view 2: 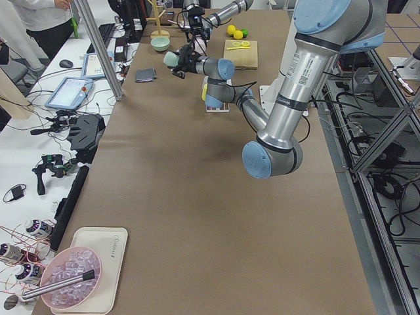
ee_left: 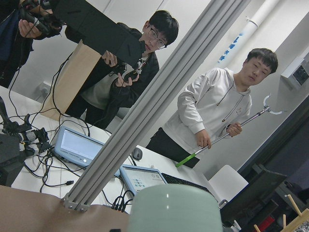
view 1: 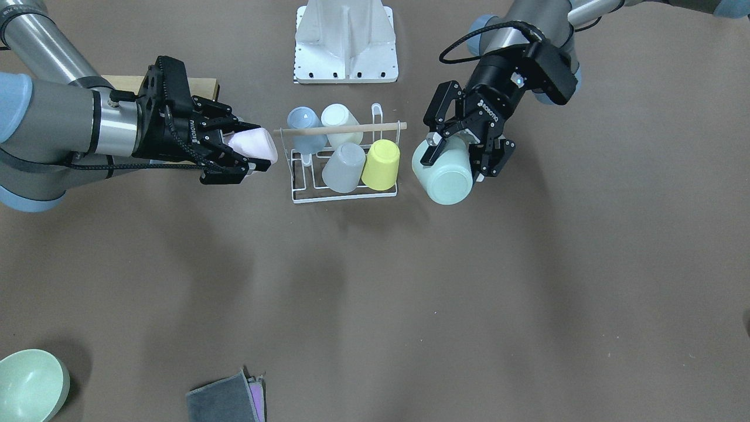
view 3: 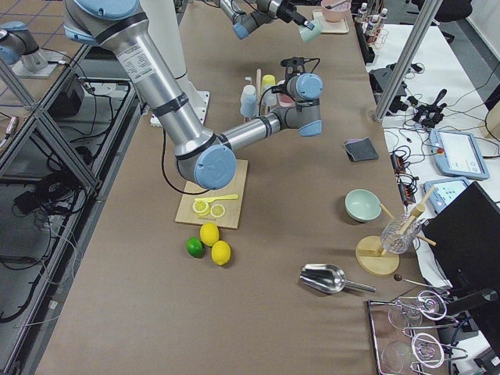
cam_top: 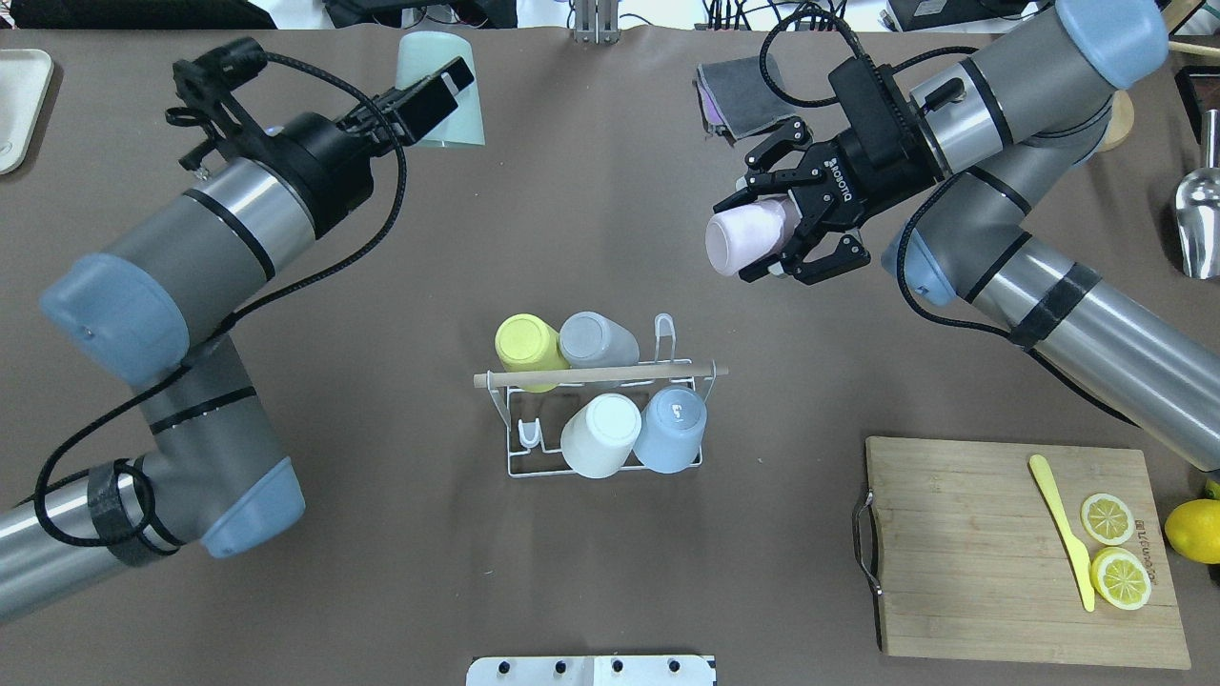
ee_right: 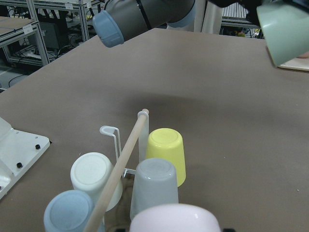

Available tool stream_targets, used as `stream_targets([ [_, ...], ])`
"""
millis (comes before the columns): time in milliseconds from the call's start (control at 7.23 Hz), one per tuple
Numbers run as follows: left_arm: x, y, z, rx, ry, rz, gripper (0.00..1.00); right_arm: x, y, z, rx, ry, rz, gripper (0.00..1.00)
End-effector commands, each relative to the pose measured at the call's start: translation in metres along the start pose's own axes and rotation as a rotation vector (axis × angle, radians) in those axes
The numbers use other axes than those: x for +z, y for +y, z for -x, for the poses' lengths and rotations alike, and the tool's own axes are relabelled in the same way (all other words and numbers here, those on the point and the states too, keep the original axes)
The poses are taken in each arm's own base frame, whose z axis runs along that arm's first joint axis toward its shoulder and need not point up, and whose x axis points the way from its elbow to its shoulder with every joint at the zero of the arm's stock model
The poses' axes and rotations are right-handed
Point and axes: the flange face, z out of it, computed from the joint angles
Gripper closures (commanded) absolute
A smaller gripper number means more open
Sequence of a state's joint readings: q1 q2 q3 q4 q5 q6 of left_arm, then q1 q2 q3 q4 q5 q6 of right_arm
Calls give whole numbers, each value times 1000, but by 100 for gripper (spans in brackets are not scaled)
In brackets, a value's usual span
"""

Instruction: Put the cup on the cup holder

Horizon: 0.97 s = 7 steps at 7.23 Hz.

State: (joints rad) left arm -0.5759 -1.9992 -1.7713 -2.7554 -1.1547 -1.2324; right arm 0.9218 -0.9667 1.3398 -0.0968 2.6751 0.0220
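Status: cup holder (view 1: 387, 125) between the grippers carries four cups (view 1: 344, 167); right gripper (view 1: 259, 146) clamps pink cup (cam_top: 743, 243), left gripper (view 1: 457, 158) mint cup (view 1: 448, 180); free prongs (cam_top: 530, 433) probably two.

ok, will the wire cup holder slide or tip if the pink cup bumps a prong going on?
Probably slides: the cup holder is thin wire with nothing visibly clamping it to the table. Tipping seems less likely: four inverted cups load its base. The pink cup in the right gripper looks rigid, so a bump would transfer.
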Motion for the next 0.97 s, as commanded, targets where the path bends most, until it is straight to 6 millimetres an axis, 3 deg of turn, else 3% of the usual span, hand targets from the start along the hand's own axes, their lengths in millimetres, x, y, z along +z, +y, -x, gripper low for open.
stream_targets([
  [0,-23,25,-5,-9,9,33,61,17,-8,2,-17,-4,-17,75],
  [415,-19,22,-23,59,40,22,61,49,-19,-7,-17,-32,-29,75],
  [830,-59,83,-30,51,39,20,61,70,-25,-5,-17,-47,-39,75],
])
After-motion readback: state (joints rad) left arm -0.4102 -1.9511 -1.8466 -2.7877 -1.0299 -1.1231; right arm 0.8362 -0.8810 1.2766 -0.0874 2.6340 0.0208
